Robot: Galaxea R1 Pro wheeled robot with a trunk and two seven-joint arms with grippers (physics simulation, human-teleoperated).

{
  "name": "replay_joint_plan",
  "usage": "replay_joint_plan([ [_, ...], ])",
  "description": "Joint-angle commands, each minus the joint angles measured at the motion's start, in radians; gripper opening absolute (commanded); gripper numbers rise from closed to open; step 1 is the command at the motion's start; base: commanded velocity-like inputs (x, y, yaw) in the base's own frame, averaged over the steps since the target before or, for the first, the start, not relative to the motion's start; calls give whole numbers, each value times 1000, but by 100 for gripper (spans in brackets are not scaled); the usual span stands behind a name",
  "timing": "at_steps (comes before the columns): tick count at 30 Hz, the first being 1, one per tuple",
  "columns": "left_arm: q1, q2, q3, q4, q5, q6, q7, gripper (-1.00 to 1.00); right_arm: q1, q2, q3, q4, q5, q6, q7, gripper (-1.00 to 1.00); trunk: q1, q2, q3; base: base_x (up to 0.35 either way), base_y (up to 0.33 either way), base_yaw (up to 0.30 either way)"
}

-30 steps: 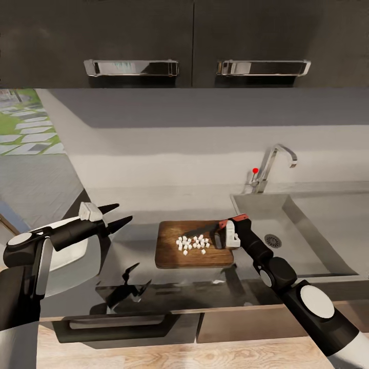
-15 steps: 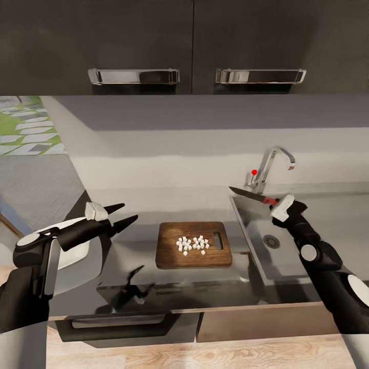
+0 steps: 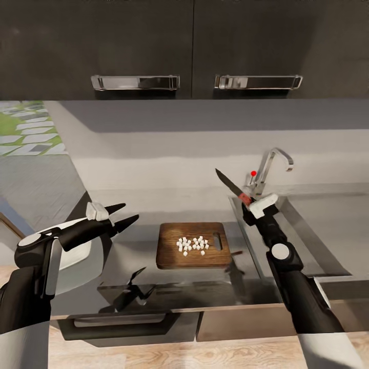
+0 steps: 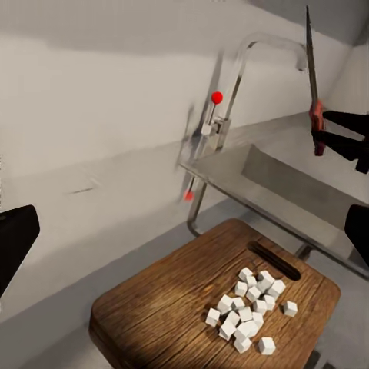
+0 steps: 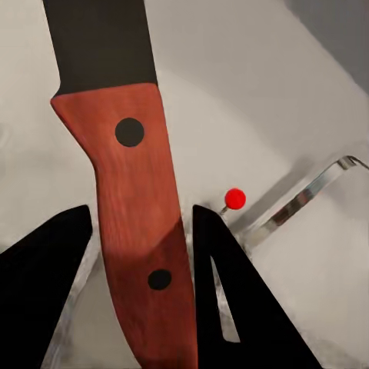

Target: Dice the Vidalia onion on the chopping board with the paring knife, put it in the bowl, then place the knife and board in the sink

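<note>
The red-handled, dark-bladed paring knife [image 3: 234,188] is gripped by the right tool [image 3: 249,206] above the steel sink [image 3: 307,241]. White diced onion [image 3: 192,245] is scattered on the wooden chopping board [image 3: 169,256]. The left tool [image 3: 122,215] is held open.

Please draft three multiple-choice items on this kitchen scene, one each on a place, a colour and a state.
1. Where do the diced onion pieces lie?
A. in the bowl
B. on the chopping board
C. in the sink

2. What colour is the paring knife handle?
A. red-brown
B. blue
C. white

3. What state is the right pincer in?
A. open and empty
B. shut on the paring knife
C. shut on the tap

Key: 1 B, the white cubes sit in a cluster on the dark wooden board. 2 A, the right wrist view shows a reddish-brown handle with dark rivets. 3 B, both fingers clamp the handle, blade raised near the tap.
</note>
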Motion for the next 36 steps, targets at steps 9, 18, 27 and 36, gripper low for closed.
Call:
replay_joint_plan([
  [9,-1,0,1,0,2,10,-4,100,-3,15,-3,-3,-165,369,2,-100,-34,62,27,0,0,0],
  [18,-1,2,-7,-2,2,14,-14,100,-65,16,-6,-2,-169,677,-3,-100,-69,125,55,0,0,0],
  [27,-1,2,-86,-5,2,13,-15,100,-102,16,-141,6,-170,743,-3,-100,-80,146,64,0,0,0],
  [36,-1,2,-100,-5,2,13,-14,100,-114,16,-170,59,-170,748,-5,-100,-80,146,64,0,0,0],
])
